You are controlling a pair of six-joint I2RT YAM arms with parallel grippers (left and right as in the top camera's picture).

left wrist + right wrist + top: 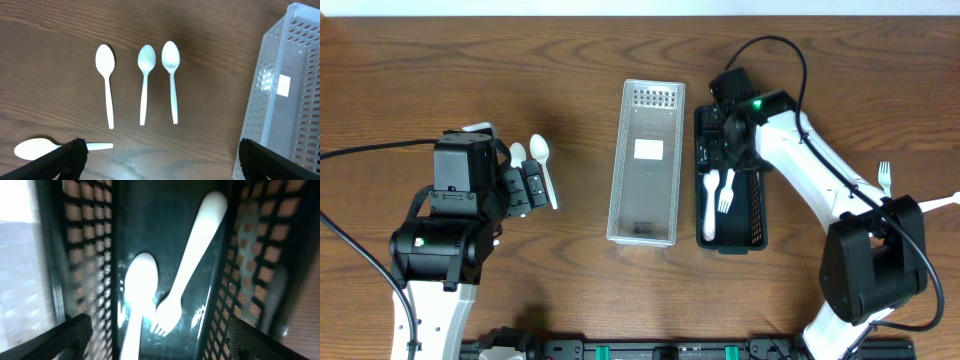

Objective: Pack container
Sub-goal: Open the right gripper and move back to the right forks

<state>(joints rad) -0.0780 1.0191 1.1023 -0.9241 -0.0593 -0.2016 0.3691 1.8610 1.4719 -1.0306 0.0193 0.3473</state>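
A black mesh basket (757, 205) stands right of centre. In it lie a white fork (187, 270) and a second white utensil (137, 300), both loose on the floor. My right gripper (160, 347) hangs open over the basket's far end (723, 148), holding nothing. A clear plastic basket (648, 165) stands in the middle, its floor bare. Three white spoons (145, 82) lie side by side on the table left of it, with one more spoon (35, 148) lying crosswise by my left finger. My left gripper (160, 162) stands open above the wood, empty.
A white fork (885, 178) and another white utensil lie on the table near the right edge, beside the right arm's elbow. The clear basket's wall (285, 90) is close to my left gripper's right finger (270, 160).
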